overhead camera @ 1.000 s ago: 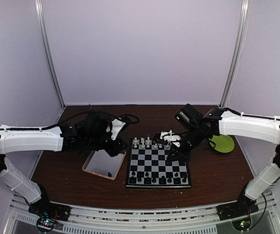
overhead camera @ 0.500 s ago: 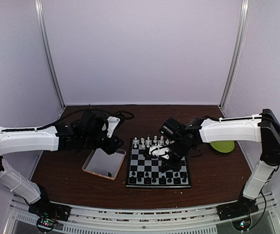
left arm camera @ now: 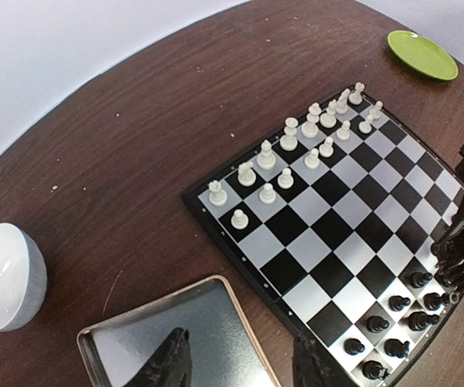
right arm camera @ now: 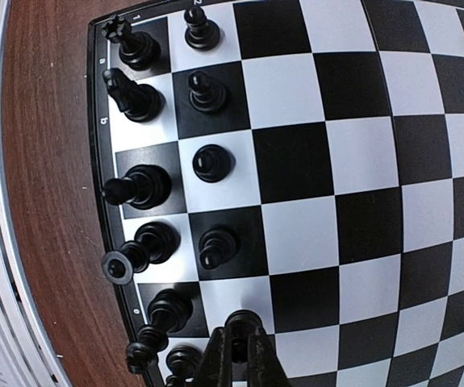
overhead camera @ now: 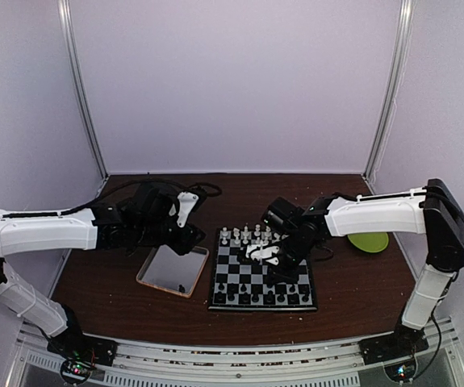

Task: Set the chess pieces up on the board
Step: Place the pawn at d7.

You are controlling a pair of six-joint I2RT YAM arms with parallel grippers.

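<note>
The board (overhead camera: 244, 270) lies at mid-table with white chess pieces (overhead camera: 252, 236) along its far rows and black chess pieces (overhead camera: 262, 296) along its near rows. My right gripper (overhead camera: 282, 264) hangs over the board's right half, shut on a small black pawn (right arm camera: 244, 322) above a pale square beside the black rows (right arm camera: 207, 161). Whether the pawn touches the board (right arm camera: 361, 161) I cannot tell. My left gripper (left arm camera: 244, 367) is open and holds nothing; it hovers over the silver tray (left arm camera: 199, 322), left of the board (left arm camera: 353, 218) and its white pieces (left arm camera: 288, 141).
The silver tray (overhead camera: 171, 270) sits just left of the board. A green plate (overhead camera: 369, 240) lies at the right behind the right arm. A white bowl (left arm camera: 6, 278) stands on the brown table beyond the tray.
My right arm has swung from the board's far right corner leftward and nearer, over the right half. The left arm shifted slightly and stays open.
</note>
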